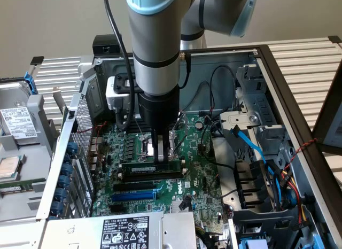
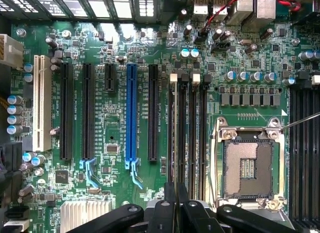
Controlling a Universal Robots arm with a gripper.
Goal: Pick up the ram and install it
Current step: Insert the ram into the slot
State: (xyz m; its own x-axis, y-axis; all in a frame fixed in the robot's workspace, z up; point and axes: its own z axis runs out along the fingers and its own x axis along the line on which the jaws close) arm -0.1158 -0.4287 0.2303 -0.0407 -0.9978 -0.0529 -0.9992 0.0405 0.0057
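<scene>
The fingers [image 2: 167, 205] pinch the ram [image 1: 152, 168] mid-length along its top edge, sensibly: it looks light, stiff, fragile.

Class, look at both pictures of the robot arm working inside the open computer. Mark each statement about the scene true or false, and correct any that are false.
1. The gripper is shut on the ram, holding it inside the computer case. True.
2. A cooler covers the CPU socket. False: the socket is bare, with its metal frame and contact field exposed.
3. A card is plugged into the blue expansion slot. False: the slot is empty.
4. The case is open, so the green motherboard can be seen. True.
</scene>
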